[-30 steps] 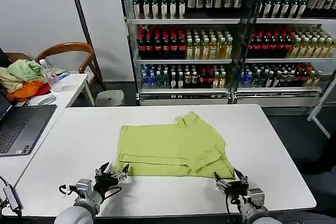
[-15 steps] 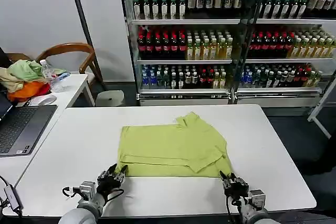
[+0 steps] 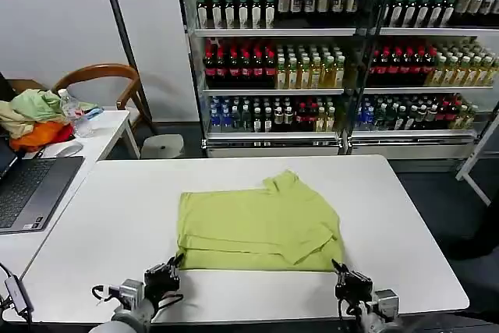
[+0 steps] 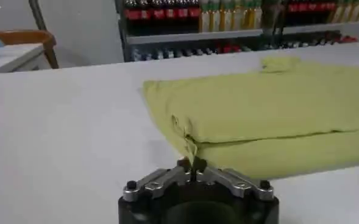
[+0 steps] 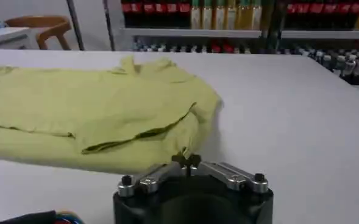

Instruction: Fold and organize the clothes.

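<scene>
Down at the near edge of the white table point(image 3: 101, 216), both arms sit low, reaching forward toward the lime T-shirt point(image 3: 257, 221), which lies partly folded in the table's middle. The left gripper point(image 3: 173, 265) is pinched shut on the shirt's near left corner, and the right gripper point(image 3: 340, 273) is clamped on the near right corner, each holding a small tuck of cloth at the hem.
</scene>
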`<control>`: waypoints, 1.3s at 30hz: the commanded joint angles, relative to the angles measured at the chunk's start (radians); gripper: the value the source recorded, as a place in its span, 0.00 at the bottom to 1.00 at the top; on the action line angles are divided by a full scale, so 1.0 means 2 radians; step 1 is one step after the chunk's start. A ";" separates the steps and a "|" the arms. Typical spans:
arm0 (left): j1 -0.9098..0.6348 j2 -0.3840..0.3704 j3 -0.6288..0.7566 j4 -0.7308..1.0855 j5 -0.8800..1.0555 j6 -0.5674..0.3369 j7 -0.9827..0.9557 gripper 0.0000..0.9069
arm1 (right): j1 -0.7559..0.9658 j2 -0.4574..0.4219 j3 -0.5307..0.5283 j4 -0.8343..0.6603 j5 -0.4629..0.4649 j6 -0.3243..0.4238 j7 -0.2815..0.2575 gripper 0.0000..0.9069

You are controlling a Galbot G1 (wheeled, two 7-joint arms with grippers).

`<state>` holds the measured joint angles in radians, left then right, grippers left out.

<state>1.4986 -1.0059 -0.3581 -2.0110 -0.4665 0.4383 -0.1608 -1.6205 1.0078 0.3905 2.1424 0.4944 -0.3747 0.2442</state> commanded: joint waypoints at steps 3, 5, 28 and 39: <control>0.141 0.011 -0.042 -0.079 0.043 -0.023 -0.016 0.04 | -0.097 -0.007 0.022 0.054 -0.027 0.011 -0.003 0.00; 0.153 0.013 -0.055 -0.080 0.041 -0.032 -0.017 0.04 | -0.105 -0.006 0.019 0.056 -0.037 0.014 -0.003 0.00; 0.123 0.034 -0.079 -0.134 0.000 -0.012 -0.009 1.00 | -0.143 -0.027 0.084 0.140 -0.029 -0.016 0.001 1.00; -0.035 0.040 -0.047 -0.018 -0.054 -0.020 0.014 1.00 | 0.160 -0.035 0.005 0.026 0.051 -0.080 0.013 1.00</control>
<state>1.6705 -0.9386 -0.4923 -2.2126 -0.4790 0.4061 -0.1636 -1.6654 0.9527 0.4989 2.3289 0.5122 -0.4645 0.2603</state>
